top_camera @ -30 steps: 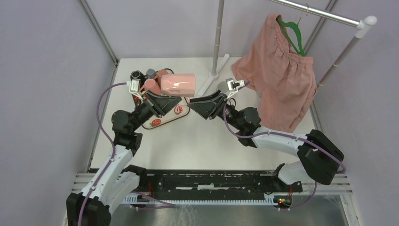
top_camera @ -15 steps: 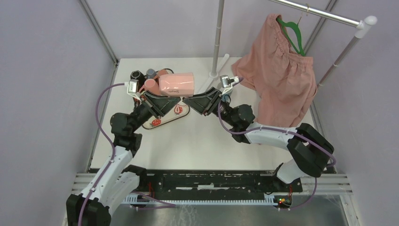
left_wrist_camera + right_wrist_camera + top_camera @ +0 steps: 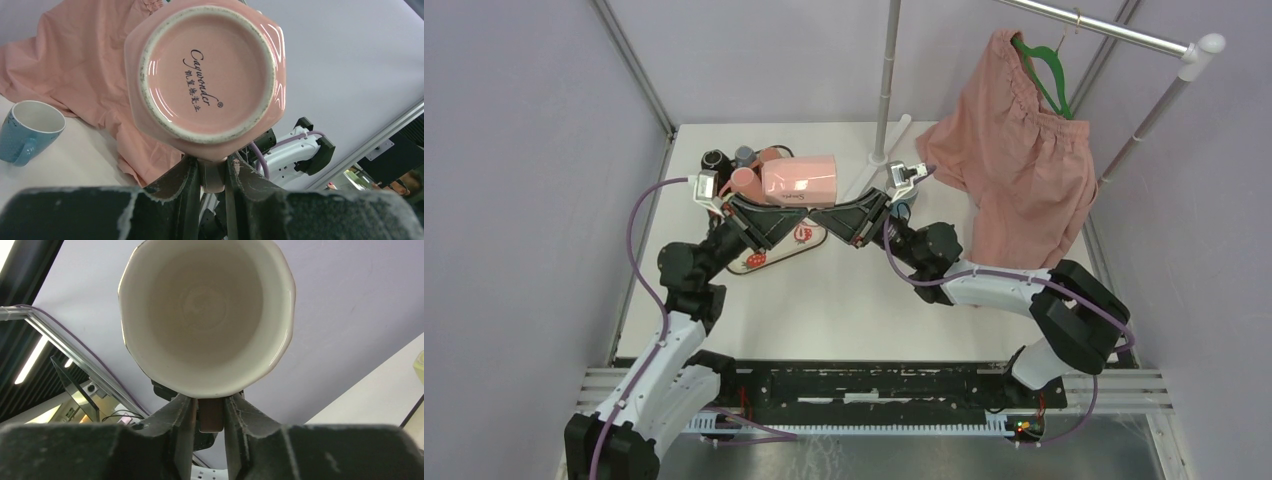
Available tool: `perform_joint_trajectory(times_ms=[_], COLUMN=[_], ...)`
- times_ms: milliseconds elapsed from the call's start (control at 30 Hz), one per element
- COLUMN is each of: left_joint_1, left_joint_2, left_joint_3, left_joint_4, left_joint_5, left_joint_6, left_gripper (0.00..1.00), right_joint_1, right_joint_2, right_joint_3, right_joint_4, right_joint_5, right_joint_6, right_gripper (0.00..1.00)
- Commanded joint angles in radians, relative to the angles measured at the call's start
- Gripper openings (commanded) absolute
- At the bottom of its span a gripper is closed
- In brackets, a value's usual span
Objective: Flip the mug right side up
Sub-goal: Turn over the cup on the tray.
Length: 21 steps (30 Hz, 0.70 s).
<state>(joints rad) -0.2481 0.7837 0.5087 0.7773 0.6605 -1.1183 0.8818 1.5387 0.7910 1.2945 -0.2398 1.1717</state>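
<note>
In the top external view, the pink mug (image 3: 802, 180) is seen held on its side in the air above the far left part of the table (image 3: 844, 290), its base turned to the left and its mouth to the right. It is met from below by the left gripper (image 3: 789, 210) and the right gripper (image 3: 834, 212), whose dark fingers come together under it. Beneath the left arm an oval plate (image 3: 769, 255) printed with strawberries is laid on the table, and a cluster of cups (image 3: 744, 160) is set behind the mug. A pink garment (image 3: 1014, 170) is hung from a green hanger (image 3: 1049, 75) on the rail at the right. In the left wrist view, the glazed base of the pink mug (image 3: 205, 70), marked with a maker's name, is faced straight on; its handle is pinched between the fingers (image 3: 175, 185) of the left gripper (image 3: 212, 180). A blue mug (image 3: 27, 130) is seen upright on the table at the left, just beside the pink garment (image 3: 75, 60). In the right wrist view, the pale inside of the pink mug (image 3: 207, 310) is looked into directly, and the handle below the rim is clamped between the fingers (image 3: 245, 420) of the right gripper (image 3: 210, 422), which are drawn in against its two sides.
</note>
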Motion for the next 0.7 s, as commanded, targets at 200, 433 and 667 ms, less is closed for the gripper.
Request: perform_joint_trajectory(times_ms=[200,433,667], left_joint_1=[-0.01,-0.01,-0.012], left_joint_2=[-0.051,-0.068,-0.069], left_joint_3=[-0.015,-0.013,0.006], left_joint_4=[0.104,0.08,0.075], left_joint_5=[0.023,0.031,0.038], left_joint_6=[-0.024,-0.003,0.002], left_gripper=[0.02,0.2,0.45], right_joint_1=[0.004,0.003,0.003], right_joint_2=[0.003,-0.045,-0.094], right_joint_3=[0.047,0.01,-0.029], right_joint_4=[0.114,0.09,0.119], right_joint_5=[0.002,0.026,0.045], right_joint_6=[0.013,-0.035,-0.064], right_gripper=[0.05,0.0,0.0])
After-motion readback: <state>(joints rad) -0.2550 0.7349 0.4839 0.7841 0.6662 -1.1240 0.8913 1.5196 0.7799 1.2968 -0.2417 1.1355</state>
